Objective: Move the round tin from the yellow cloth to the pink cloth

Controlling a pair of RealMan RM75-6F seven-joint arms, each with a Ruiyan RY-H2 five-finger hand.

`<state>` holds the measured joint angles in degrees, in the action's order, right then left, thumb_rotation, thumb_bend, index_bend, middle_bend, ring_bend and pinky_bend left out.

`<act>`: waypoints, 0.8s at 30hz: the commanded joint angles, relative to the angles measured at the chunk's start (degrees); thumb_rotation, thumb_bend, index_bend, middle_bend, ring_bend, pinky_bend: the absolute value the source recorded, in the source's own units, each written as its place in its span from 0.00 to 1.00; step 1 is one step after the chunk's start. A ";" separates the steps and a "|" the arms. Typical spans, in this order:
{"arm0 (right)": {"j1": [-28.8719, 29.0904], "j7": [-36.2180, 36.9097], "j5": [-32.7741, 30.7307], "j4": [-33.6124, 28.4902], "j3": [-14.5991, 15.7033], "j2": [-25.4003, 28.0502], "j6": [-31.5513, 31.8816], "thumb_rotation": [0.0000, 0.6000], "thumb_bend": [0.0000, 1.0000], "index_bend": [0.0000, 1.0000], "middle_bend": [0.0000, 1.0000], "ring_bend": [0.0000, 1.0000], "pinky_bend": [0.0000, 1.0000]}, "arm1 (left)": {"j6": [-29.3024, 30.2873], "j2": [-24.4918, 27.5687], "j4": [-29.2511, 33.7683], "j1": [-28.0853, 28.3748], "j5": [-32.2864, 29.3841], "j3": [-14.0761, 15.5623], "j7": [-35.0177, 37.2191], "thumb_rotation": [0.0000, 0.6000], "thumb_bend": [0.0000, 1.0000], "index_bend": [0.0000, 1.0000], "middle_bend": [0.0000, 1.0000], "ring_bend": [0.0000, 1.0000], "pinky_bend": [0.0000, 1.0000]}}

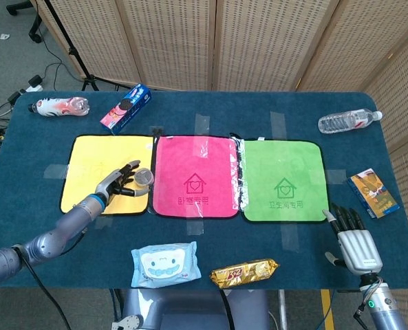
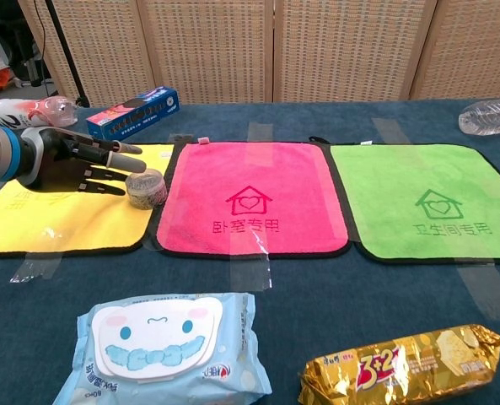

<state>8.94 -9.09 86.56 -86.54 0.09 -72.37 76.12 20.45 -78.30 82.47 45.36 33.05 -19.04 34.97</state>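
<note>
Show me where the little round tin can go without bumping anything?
The pink cloth is bare, bordered by the yellow cloth and green cloth. The green cloth is bare too. It is crowded at the yellow cloth's right edge, where the left hand holds the round tin.

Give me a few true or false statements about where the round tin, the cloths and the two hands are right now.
1. The round tin sits near the yellow cloth's right edge. True.
2. The left hand is at the tin, fingers reaching over it. True.
3. The pink cloth lies to the right of the green cloth. False: pink is in the middle, green is right of it.
4. The right hand holds the water bottle. False: it rests empty at the table's near edge.
</note>
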 commanded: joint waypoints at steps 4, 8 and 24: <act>0.02 0.11 0.00 0.03 0.03 0.02 -0.04 1.00 0.21 0.06 0.00 0.00 0.03 | 0.21 -0.26 0.47 0.45 -0.50 0.22 -0.37 1.00 0.22 0.00 0.00 0.00 0.00; 0.03 0.19 0.07 0.06 0.07 0.03 0.01 1.00 0.21 0.06 0.00 0.00 0.03 | 0.52 -0.62 0.69 0.88 -1.03 0.45 -0.70 1.00 0.22 0.00 0.00 0.00 0.00; 0.27 0.29 0.05 0.39 0.21 -0.21 -0.43 1.00 0.21 0.06 0.00 0.00 0.03 | 1.69 -2.27 1.82 2.98 -2.34 0.26 -2.10 1.00 0.22 0.00 0.00 0.00 0.00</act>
<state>9.21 -8.80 86.61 -86.15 0.30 -72.57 75.69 22.15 -80.57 84.19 48.27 30.79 -18.81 32.92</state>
